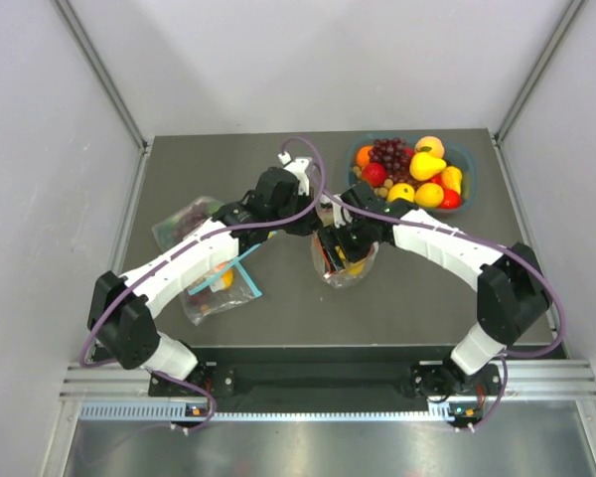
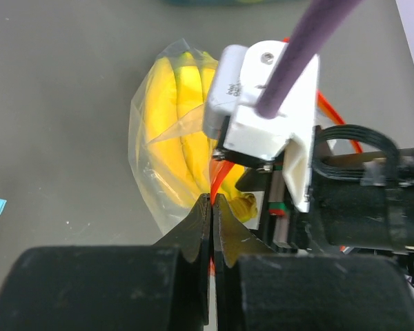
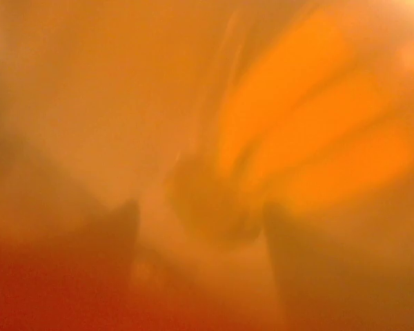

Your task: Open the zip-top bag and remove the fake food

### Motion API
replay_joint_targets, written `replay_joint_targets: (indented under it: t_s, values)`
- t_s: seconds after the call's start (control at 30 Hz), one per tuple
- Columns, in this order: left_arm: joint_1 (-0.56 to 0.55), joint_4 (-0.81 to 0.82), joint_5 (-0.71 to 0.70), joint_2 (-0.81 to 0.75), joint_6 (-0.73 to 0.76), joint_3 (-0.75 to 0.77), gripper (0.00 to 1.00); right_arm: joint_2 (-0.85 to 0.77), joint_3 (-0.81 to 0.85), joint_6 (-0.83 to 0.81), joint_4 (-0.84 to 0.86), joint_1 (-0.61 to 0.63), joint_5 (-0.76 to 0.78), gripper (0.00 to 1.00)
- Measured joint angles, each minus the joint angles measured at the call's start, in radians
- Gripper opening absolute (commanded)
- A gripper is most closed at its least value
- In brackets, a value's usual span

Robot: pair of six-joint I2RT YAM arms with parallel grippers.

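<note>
Left end effector (image 2: 212,207): fully closed, its tips pinching the red-orange zip strip (image 2: 219,176) at the bag's mouth.
Right end effector (image 3: 200,215): its two dark fingers stand well apart. Its own view is an orange blur pressed close to plastic, so I cannot tell whether anything is held between them.
Zip-top bag (image 2: 146,169): held up off the surface (image 1: 427,288) by its mouth, just ahead of the left tips and under the right wrist body.
Fake food: a yellow banana bunch (image 2: 176,131) shows through the film, just beyond the left tips. No lemon or grapes can be made out in the bag.
Bag, handling: probably thin, crinkly and very light. It should fold and slide rather than resist, so one side likely needs anchoring while the other pulls.
Bag, where to hold: the zip strip is the stiffest part and the best purchase. Bare film would likely slip or stretch.
Banana bunch, handling: likely hollow plastic, light, rigid and smooth. It is not fragile, but it is apt to skid out of a shallow pinch.
Banana bunch, where to hold: across the narrow thickness near the stem end, closest to the mouth.
Risk: the film could get caught in the fingers along with the fruit, so the whole bag comes along.
</note>
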Motion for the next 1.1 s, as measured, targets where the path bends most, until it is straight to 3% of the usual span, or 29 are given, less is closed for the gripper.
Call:
replay_joint_targets:
  t_s: [0.1, 0.57, 1.1]
  values:
    - [-0.003, -0.002, 0.003, 0.0, 0.0, 0.0, 0.0, 0.0, -0.031, 0.006, 0.04, 0.003, 0.006, 0.68]
    - [-0.004, -0.002, -0.005, -0.001, 0.01, -0.01, 0.0, -0.072, -0.118, 0.043, 0.256, 0.01, 0.066, 0.08]
    - [0.014, -0.007, -0.034, -0.014, 0.003, -0.03, 0.0, -0.338, -0.118, 0.134, 0.28, -0.028, 0.073, 0.01]
